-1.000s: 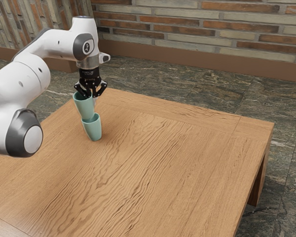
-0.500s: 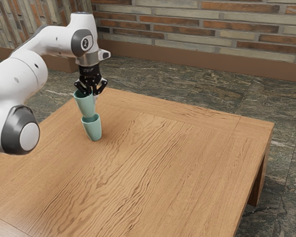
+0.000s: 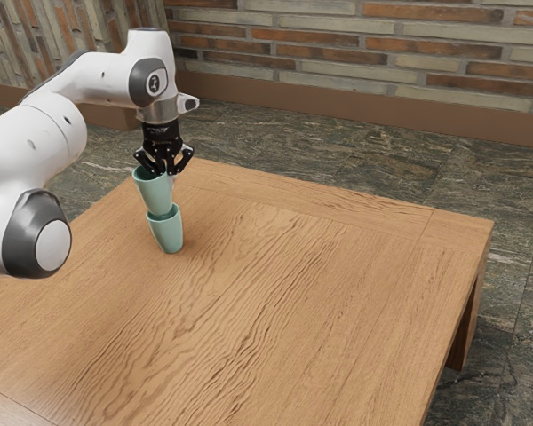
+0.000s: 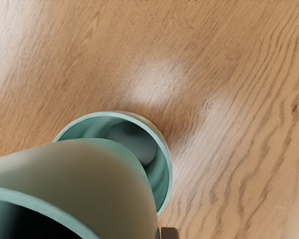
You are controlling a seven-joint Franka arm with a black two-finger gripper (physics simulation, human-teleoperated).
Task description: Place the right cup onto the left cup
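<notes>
1. Exterior view. The arm [image 3: 98,75], white with grey joints, enters from the view's left and ends in a black gripper [image 3: 167,169] pointing downward. The fingers are drawn nearly together, pinching the wall of the upper cup [image 3: 151,191] at its rim. This pale green cup stands directly above the matching lower cup [image 3: 166,231], its base at the other's mouth; whether it rests there cannot be told. The lower cup is upright on the table [image 3: 275,311], near the far edge. The tabletop is warm brown wood with bold wavy grain and visible joints between boards; a leg [image 3: 462,342] shows below its corner at the view's right. Beyond lies a floor [image 3: 355,151] of dark, grey-green veined stone, bordered by a plain brown baseboard [image 3: 355,108] beneath a wall [image 3: 355,44] of cream and rust-coloured brick.

2. Wrist view. The side of the upper cup overlaps part of the lower cup's round mouth, leaving some of the inner floor visible. Around them the wood shows fine grain, darker wavy lines, soft patches of sheen and a shadow beside the lower cup.
</notes>
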